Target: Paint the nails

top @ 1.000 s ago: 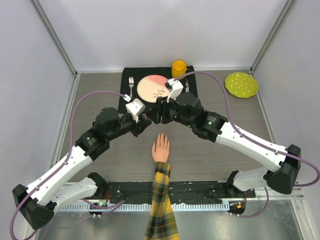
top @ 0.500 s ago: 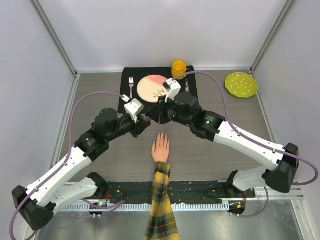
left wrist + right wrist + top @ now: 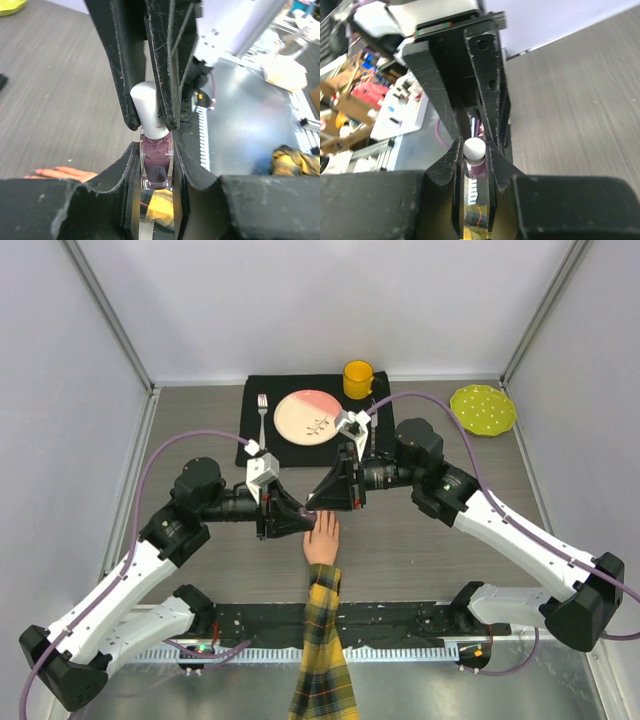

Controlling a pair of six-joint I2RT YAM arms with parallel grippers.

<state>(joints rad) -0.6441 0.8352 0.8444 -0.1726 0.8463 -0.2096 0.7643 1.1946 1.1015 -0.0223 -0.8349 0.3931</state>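
My left gripper (image 3: 300,519) clamps a purple glass bottle (image 3: 156,165), my right gripper (image 3: 325,502) its white cap (image 3: 148,107). The peach mannequin hand (image 3: 322,538) lies close by, mid-table.

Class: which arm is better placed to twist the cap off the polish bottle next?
Likely right: the right hand grips the white cap, while the left hand holds the purple polish bottle.

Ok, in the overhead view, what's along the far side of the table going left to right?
Fork → pink-and-cream plate → yellow cup → green dotted plate.
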